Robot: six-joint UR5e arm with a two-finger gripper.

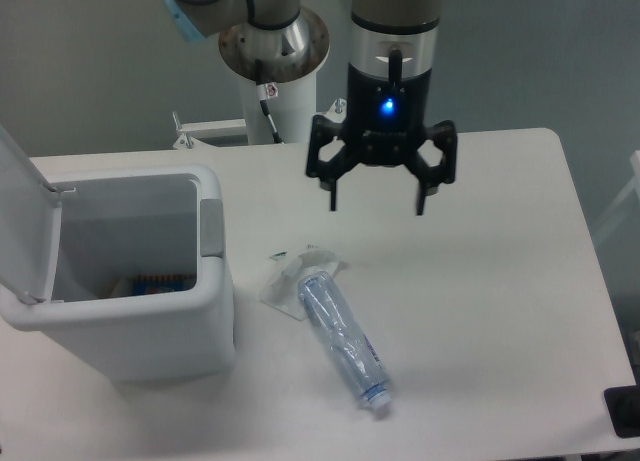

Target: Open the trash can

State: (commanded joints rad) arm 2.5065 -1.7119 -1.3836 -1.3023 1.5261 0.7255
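Note:
The white trash can (215,326) stands at the table's left with its lid (25,221) swung up on the far left side, so the inside shows. A grey push-button tab (211,228) sits on its right rim. Something dark and orange lies at its bottom. My gripper (377,203) hangs open above the table, well to the right of the can and apart from it, with nothing between its fingers. A blue light glows on its body.
A crushed clear plastic bottle (343,343) lies on the table right of the can, below the gripper, with a crumpled clear wrapper (290,276) at its upper end. The arm's base post (278,56) stands behind the table. A dark object (624,411) is at the lower right corner.

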